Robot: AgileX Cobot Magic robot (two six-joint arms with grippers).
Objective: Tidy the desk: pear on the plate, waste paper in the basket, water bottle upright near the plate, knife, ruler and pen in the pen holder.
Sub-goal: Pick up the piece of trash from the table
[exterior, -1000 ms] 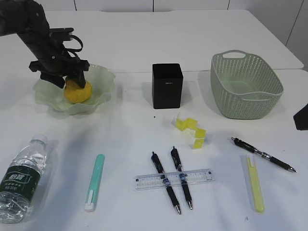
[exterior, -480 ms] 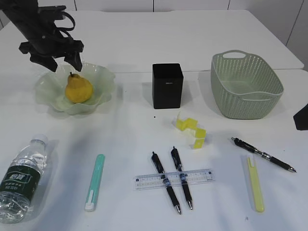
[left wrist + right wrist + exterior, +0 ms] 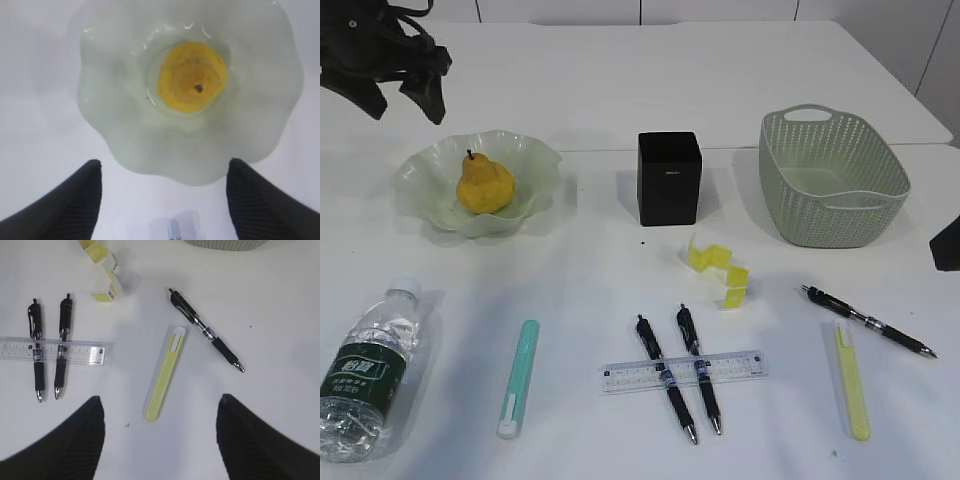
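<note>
The yellow pear [image 3: 485, 185] [image 3: 192, 75] stands stem-up on the pale-green plate [image 3: 535, 165] [image 3: 115, 115]. My left gripper [image 3: 405, 105] [image 3: 162, 170] hangs open and empty above the plate's far left. The water bottle [image 3: 368, 372] lies on its side at the front left. A teal knife [image 3: 517, 378], the clear ruler [image 3: 680, 371] [image 3: 55, 351] across two black pens [image 3: 665, 380], a third pen [image 3: 868, 322] [image 3: 205, 330] and a yellow-green knife [image 3: 850, 382] [image 3: 165, 372] lie along the front. Yellow waste paper [image 3: 720, 270] [image 3: 102, 270] lies mid-desk. My right gripper [image 3: 160, 410] is open above the yellow-green knife.
The black pen holder [image 3: 669, 178] stands at the centre back, with the green basket [image 3: 830, 180] to its right. A dark part of the right arm [image 3: 948, 243] shows at the right edge. The desk's far edge runs behind the plate.
My left gripper has let go of the pear, opened and risen up and back to the left. The pear stays on the plate. The right arm has not moved.
</note>
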